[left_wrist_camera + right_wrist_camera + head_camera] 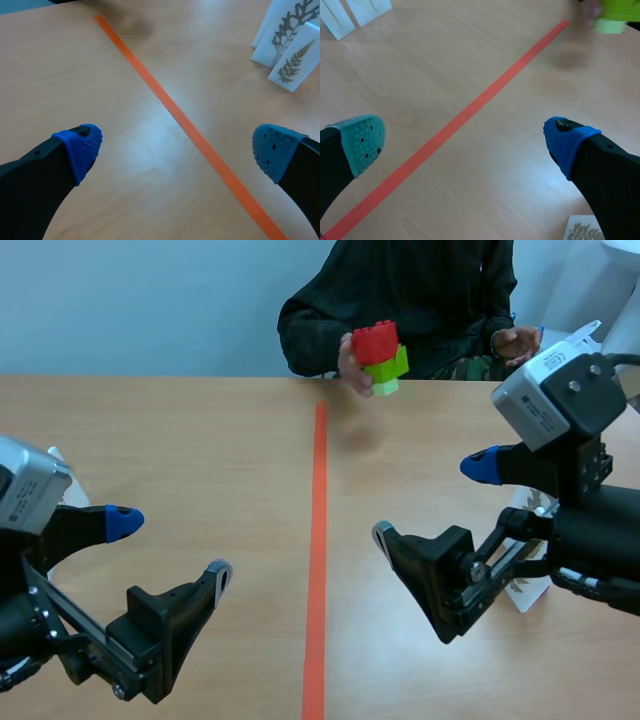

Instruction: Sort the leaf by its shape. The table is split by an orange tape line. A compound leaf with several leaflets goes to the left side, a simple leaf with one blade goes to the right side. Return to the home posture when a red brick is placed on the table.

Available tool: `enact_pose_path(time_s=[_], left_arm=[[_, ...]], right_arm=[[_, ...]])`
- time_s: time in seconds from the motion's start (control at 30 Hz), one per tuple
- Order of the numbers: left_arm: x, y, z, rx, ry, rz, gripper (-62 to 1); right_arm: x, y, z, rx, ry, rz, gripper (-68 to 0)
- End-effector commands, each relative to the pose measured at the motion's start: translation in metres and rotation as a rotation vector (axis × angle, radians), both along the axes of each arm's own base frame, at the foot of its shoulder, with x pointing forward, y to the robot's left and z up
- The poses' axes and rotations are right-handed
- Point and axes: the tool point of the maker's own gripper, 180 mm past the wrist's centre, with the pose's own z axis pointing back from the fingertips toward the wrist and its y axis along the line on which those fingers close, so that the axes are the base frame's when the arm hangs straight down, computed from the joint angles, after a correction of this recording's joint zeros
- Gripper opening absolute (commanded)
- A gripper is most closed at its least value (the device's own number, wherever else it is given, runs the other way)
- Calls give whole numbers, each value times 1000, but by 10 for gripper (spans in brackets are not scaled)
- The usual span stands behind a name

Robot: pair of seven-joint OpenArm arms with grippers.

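A person's hand holds a red brick (374, 341) stacked on a green brick (388, 370) just above the table's far edge, right of the orange tape line (318, 540); the green brick (616, 14) also shows blurred in the right wrist view. My left gripper (172, 548) hangs open low on the left with nothing between its fingers (80, 150). Right of the line, my right gripper (432, 500) is open and empty too. White leaf cards (286, 47) with fern-like leaves stand beyond the line. One leaf card (584, 230) lies under the right gripper.
Two more white cards (355, 12) stand on the far side of the tape line (470, 112) in the right wrist view. A white card (528, 590) is partly hidden behind my right arm. The person sits across the table.
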Motion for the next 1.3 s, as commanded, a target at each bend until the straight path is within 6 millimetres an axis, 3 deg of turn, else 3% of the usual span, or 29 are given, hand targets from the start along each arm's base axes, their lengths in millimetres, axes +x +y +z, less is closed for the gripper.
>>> enact_pose_path(time_s=[0.0,0.23,1.27], left_arm=[[8,0,8,-12,-30,14,14],[17,2,11,3,-35,19,14],[17,1,11,2,-35,18,14]], right_arm=[[6,-3,9,21,-30,-14,4],[6,-3,9,20,-30,-14,4],[6,-3,9,20,-30,-14,4]])
